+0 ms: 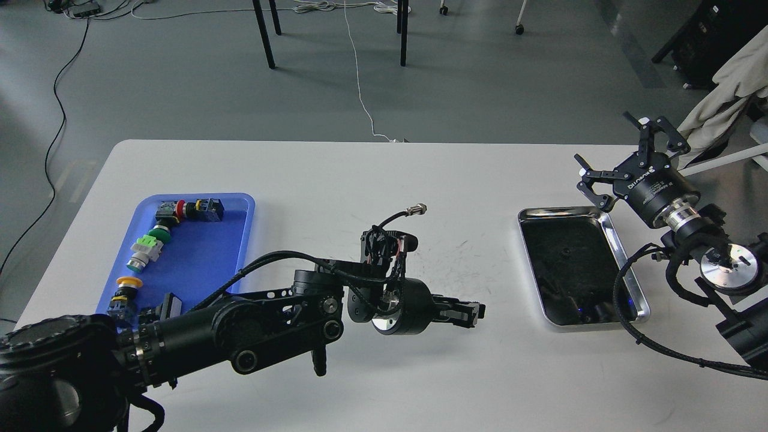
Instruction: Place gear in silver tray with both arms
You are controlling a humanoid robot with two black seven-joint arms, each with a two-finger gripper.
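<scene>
The silver tray (pixel 561 210) lies on the right of the white table (pixel 372 174); its dark bottom shows reflections and a small dark shape near its front end. My left gripper (pixel 473 314) hovers low over the table's middle, left of the tray's front corner, pointing at it. Its fingers are pressed together. I cannot make out a gear between them. My right gripper (pixel 601 135) is open, claws spread, raised above the tray's far right corner.
A blue plastic tray (pixel 204 252) at the left holds several coloured push-buttons and switches (pixel 147 246). A black cable (pixel 624 324) from the right arm loops over the silver tray's front right corner. A beige cloth (pixel 729 90) hangs beyond the table's right end.
</scene>
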